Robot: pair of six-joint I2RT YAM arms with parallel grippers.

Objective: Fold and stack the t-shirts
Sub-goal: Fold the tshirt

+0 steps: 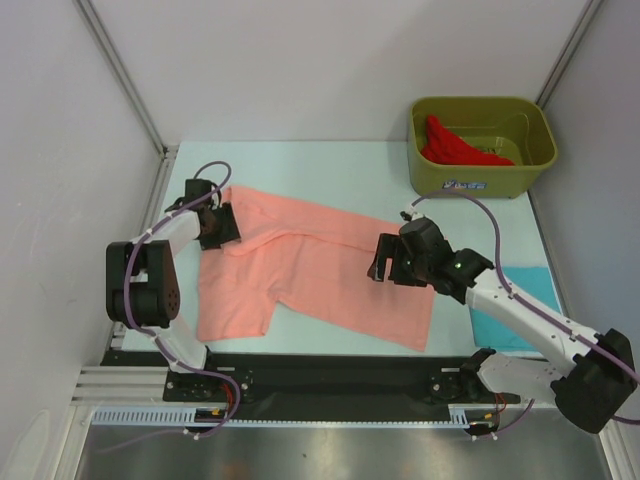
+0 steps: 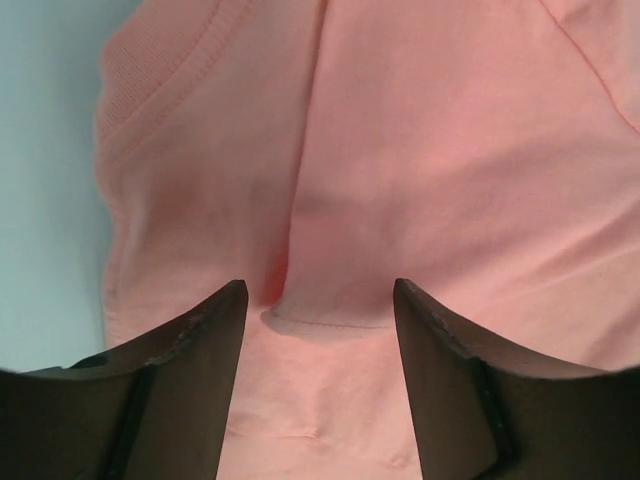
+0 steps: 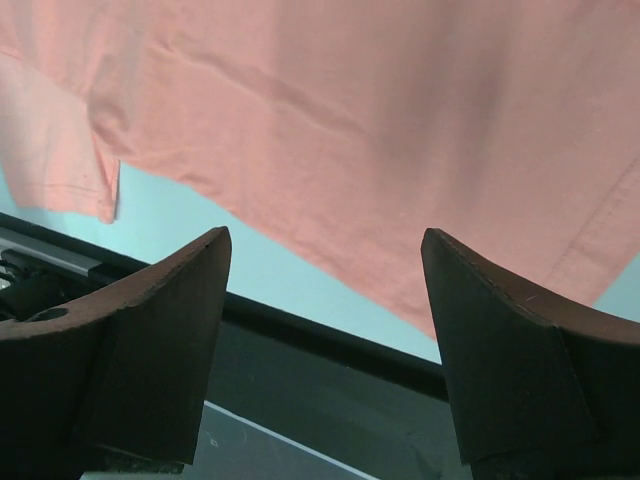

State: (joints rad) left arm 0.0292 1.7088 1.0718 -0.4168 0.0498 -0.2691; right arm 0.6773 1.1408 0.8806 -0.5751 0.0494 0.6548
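Salmon-pink t-shirt [image 1: 320,270]: table centre, not yet folded. Turquoise t-shirt [image 1: 535,283], 4 o'clock: apparently folded. Red t-shirt [image 1: 450,145]: in tub [image 1: 480,182], 1 o'clock. Left gripper [image 1: 224,226]: closing on the salmon-pink t-shirt. Right gripper [image 1: 382,262]: released, empty.

Robot lab cell, white walls [image 1: 330,60], aluminium posts [image 1: 118,72]

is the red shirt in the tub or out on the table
In the tub: the red shirt lies bunched up inside the olive-green tub, toward its left wall.
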